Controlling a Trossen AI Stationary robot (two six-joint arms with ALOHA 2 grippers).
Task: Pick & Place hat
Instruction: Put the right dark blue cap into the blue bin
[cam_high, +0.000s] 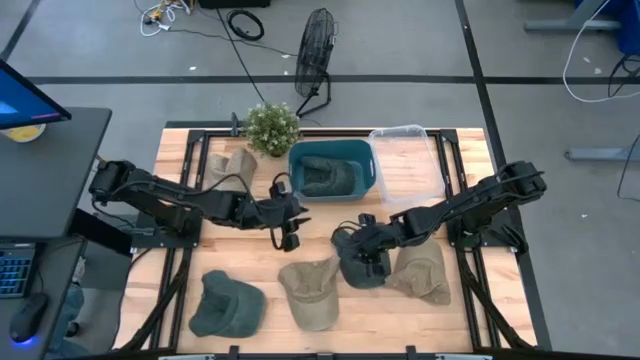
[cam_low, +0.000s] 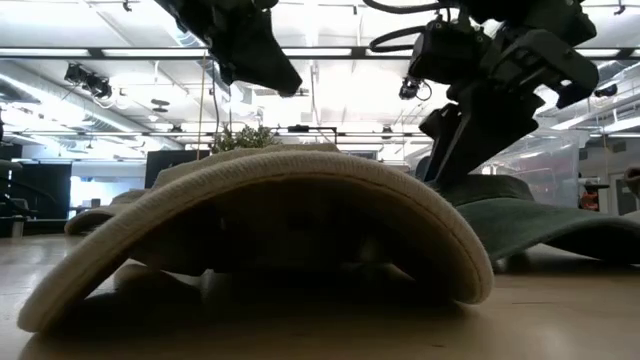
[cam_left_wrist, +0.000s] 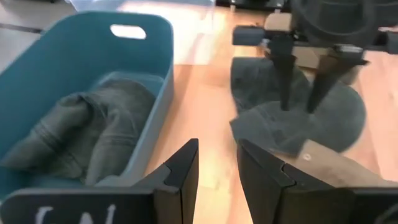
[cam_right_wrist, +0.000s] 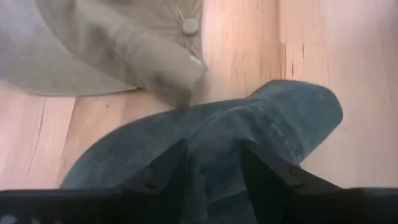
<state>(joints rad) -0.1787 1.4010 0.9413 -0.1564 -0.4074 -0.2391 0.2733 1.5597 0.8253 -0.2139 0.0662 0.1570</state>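
Note:
A dark green hat lies flat on the table right of centre, seen also in the right wrist view and the low view. My right gripper stands over its crown, open, pointing down, with a ridge of cloth between the fingers. My left gripper hovers open above bare table, just near of the blue bin, touching nothing. Inside the bin lies another dark green hat. My right gripper comes at the dark green hat from above, pointing down. Its fingertips are set down on the hat's crown, one on each side of a raised fold. The hat lies flat on the table.
Tan hats lie at the near edge, right of the green hat and by the plant. Another dark green hat sits near left. A clear plastic tub stands right of the bin; a potted plant at the far edge.

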